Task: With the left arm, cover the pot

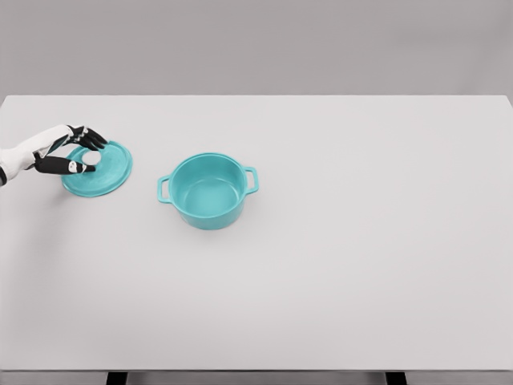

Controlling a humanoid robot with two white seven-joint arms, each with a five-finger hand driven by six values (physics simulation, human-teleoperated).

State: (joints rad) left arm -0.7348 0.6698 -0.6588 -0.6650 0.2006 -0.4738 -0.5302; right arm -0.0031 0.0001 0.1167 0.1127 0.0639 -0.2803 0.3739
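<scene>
White desk (337,265); the left hand (74,152) pinches the lid (104,172) knob: lift level, then centre it over the pot (208,191)

My left hand (70,151) has slim black fingers (90,138) with segmented joints, pale tips, and a white forearm (18,159) shell banded in black.

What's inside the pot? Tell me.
Nothing shows inside the pot: only its bare teal floor and far wall. The near wall hides a strip of floor. The lid lies apart, under the left hand.
</scene>
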